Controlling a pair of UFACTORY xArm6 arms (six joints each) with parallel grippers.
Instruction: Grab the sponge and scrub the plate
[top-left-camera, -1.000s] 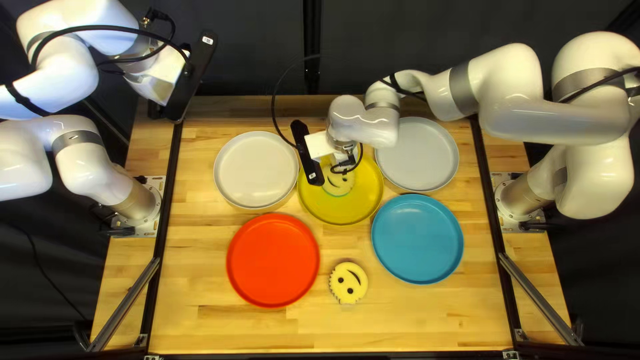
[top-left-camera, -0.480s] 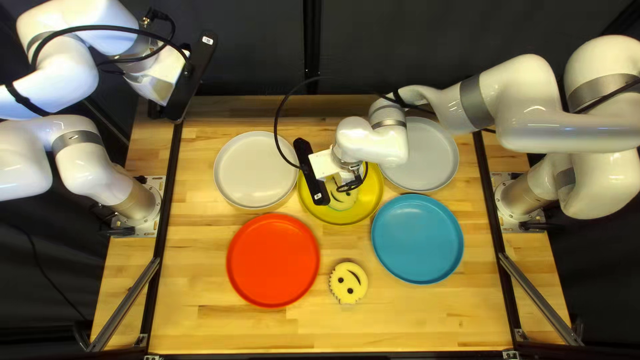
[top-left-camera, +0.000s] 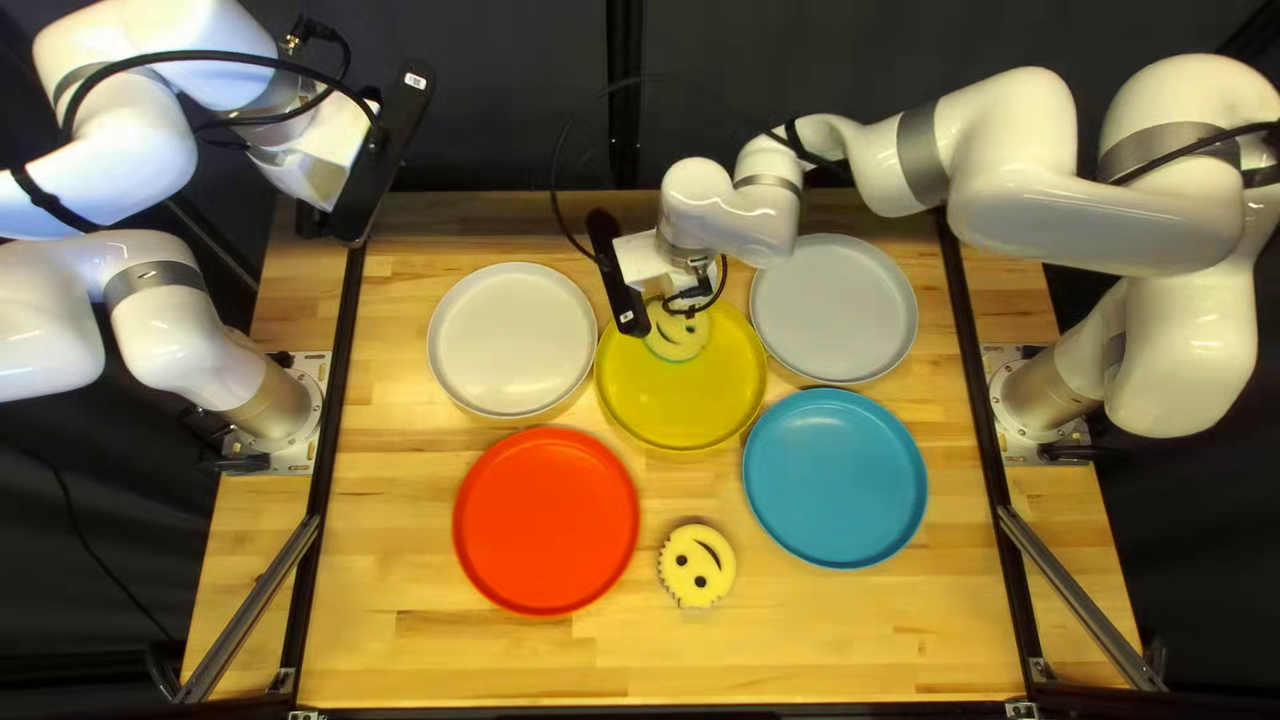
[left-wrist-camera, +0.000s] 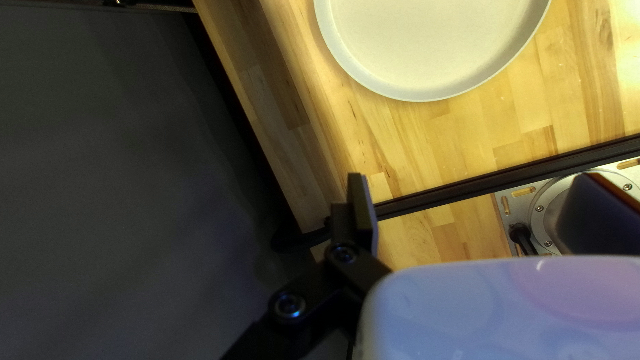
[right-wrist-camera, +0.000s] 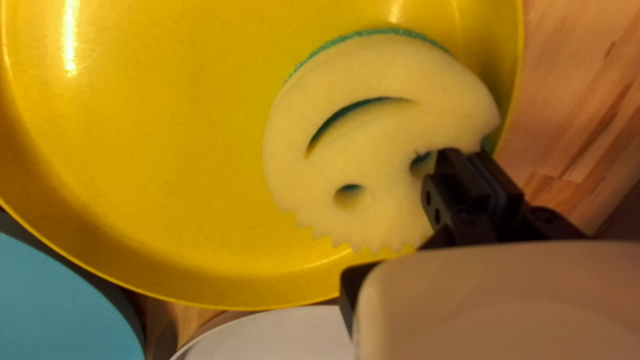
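Right pincer (right-wrist-camera: 468, 157): clamped on the sponge (right-wrist-camera: 363, 150), fingers close together, nipping it off-centre at the rim beside one eye hole. Most of the foam sticks out ahead of and to one side of the pincer, pale face up, green scrub layer underneath. It's over the yellow plate (right-wrist-camera: 167, 147), close to the rim. Can't tell contact pressure.

Handling, my read: very light, soft and squashy, not fragile in a normal squeeze. Foam should grip OK dry; wet, it'd get slicker and heavier. Scrub layer is probably the stiffer bit. With an off-centre bite, expect the free side to lag, curl or pivot around the pincer. Better bite if a regrasp is needed: across the middle, away from the toothed edge and the holes, which could tear.

Plate looks smooth and rigid, likely to slide if pushed hard. Judging scrub as the step in hand: light down-force, short strokes, keep the tips off the rim.

Left pincer (left-wrist-camera: 475, 179): fingers apart, nothing between them, pale plate (left-wrist-camera: 427, 47) ahead of it. Spare sponge (top-left-camera: 696, 566) on the tabletop (top-left-camera: 854, 640), well away from both pincers.
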